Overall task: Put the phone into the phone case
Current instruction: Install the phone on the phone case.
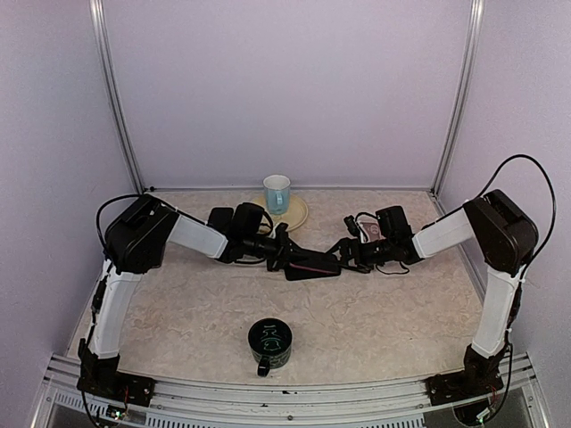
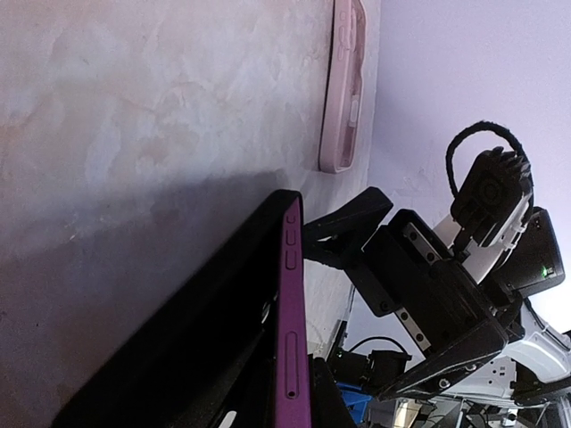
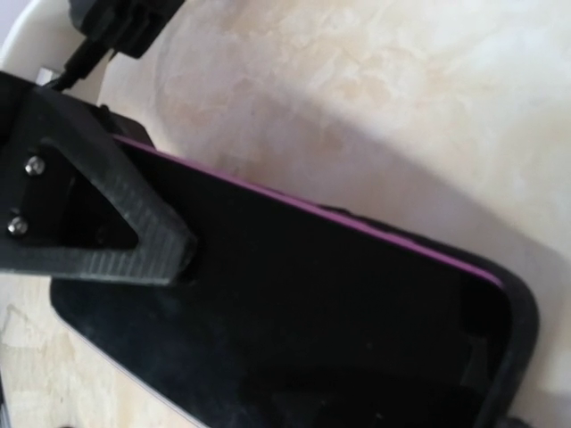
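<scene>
Dark-green ceramic mug (image 1: 269, 341) stands nearest the bases, well short of all fingers. Beyond it, the fingers of the left gripper (image 1: 284, 253) are pressed together on one end of the purple phone. The purple slab phone (image 2: 291, 303) sits against the black case with its button edge exposed. The free end reaches between the spread fingers of the right gripper (image 1: 346, 254), and one finger (image 3: 98, 223) lies across the dark face. Both forearms reach inward, low over the table, elbows outboard. Behind the right fingers lies a pink oblong case (image 2: 343, 85). Farther back, a pale-blue cup (image 1: 277, 192) stands on a cream plate (image 1: 300, 213).
</scene>
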Controlling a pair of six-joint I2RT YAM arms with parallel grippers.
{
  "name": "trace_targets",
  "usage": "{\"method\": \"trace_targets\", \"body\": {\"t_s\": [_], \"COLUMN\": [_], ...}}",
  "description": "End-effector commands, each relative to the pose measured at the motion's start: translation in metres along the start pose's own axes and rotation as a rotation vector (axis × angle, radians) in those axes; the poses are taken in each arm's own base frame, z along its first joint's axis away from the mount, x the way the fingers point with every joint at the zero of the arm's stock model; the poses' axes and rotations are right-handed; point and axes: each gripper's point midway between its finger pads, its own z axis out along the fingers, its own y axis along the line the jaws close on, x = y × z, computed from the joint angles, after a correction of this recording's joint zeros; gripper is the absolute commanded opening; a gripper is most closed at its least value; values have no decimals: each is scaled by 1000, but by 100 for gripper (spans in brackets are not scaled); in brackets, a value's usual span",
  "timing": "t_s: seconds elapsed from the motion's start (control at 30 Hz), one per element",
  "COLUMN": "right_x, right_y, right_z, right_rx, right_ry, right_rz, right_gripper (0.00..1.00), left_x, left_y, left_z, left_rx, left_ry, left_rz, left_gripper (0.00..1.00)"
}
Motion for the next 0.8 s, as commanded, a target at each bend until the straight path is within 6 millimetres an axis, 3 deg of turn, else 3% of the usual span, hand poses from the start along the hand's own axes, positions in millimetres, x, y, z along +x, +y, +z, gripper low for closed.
{"method": "trace_targets", "body": {"t_s": [0.0,0.3,0.77], "right_x": [28,11,2], "right_y": [39,29,9], "right_z": [27,10,-6], "right_rx": [-142,-114,-75], "right_ry": [109,76,62], "right_rz": [-56,-38,21], "right_gripper": [100,100,100], "left_x": [19,10,10], "left_y": [25,14,-14], "left_z": [18,-6,-16], "left_rx": [11,75,159], "left_ry": [11,-38,-41], "left_rz": [-36,2,93], "left_gripper": [0,0,0]}}
